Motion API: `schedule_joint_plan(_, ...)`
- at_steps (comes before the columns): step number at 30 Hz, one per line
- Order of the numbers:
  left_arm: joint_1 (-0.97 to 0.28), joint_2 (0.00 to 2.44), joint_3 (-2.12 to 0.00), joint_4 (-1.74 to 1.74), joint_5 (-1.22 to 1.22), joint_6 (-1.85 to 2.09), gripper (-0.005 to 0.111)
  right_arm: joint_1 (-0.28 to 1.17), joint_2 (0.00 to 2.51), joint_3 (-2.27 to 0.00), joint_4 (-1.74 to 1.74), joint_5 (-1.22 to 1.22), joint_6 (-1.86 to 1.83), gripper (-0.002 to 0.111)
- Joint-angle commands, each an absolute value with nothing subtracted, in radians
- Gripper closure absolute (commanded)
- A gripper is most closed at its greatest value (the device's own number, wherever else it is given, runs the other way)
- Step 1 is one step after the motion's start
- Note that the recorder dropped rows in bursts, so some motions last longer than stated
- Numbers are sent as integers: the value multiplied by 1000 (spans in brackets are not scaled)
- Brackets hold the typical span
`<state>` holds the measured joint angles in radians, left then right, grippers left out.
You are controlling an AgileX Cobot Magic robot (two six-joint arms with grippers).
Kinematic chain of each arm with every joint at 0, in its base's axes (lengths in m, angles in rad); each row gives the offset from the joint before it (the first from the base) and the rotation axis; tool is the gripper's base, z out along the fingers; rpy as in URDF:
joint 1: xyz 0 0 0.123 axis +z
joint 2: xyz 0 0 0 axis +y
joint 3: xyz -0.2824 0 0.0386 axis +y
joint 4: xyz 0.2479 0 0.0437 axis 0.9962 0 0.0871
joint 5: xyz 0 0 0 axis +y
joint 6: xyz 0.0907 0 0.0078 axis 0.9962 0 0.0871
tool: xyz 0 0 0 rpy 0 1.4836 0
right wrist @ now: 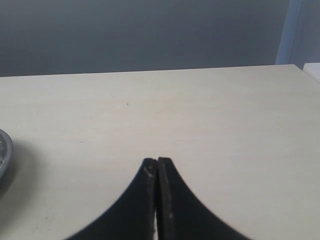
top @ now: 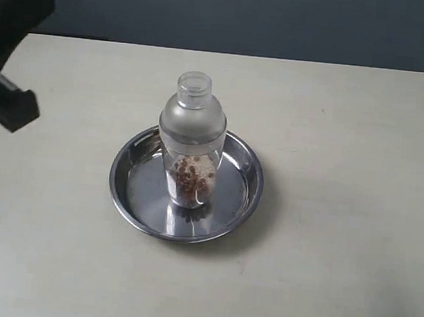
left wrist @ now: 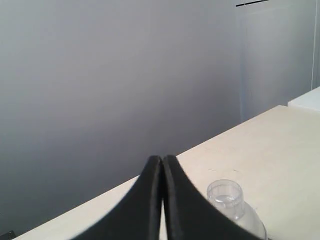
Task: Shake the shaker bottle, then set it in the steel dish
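The shaker bottle (top: 191,138) stands upright inside the steel dish (top: 136,204) near the table's middle, brown granules showing in its clear lower half. Its narrow cap (left wrist: 226,196) also peeks into the left wrist view beside the left gripper (left wrist: 162,161), whose jaws are pressed together with nothing between them. That left gripper (top: 10,106) hangs at the far left of the exterior view, well clear of the bottle. The right gripper (right wrist: 157,162) is shut and empty above bare table; it does not show in the exterior view. A sliver of the dish rim (right wrist: 4,150) shows in the right wrist view.
The pale table (top: 340,213) runs back to a far edge against a dark grey wall (top: 245,18). A white object (left wrist: 307,100) sits at the table's corner in the left wrist view.
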<state>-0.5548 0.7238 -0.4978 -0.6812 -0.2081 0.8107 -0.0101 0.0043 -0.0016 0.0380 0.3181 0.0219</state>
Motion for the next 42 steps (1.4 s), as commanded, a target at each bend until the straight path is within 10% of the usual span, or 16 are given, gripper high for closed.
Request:
schedule_joint_plan(1,-548,610,-461,-871,-127,1040,106,-9,0,0,36,307,20,109)
schedule_joint_plan(11,-431,330,-79,-642,-271,714,106,-9,0,0,48,307,20,109)
schedule_joint_plan(21,-101,0,0,-271,287,244,106,-9,0,0,48,307,20,109)
schedule_joint_plan(42,-71,0,0,-203,278,6,106,-9,0,0,48,307,20,109)
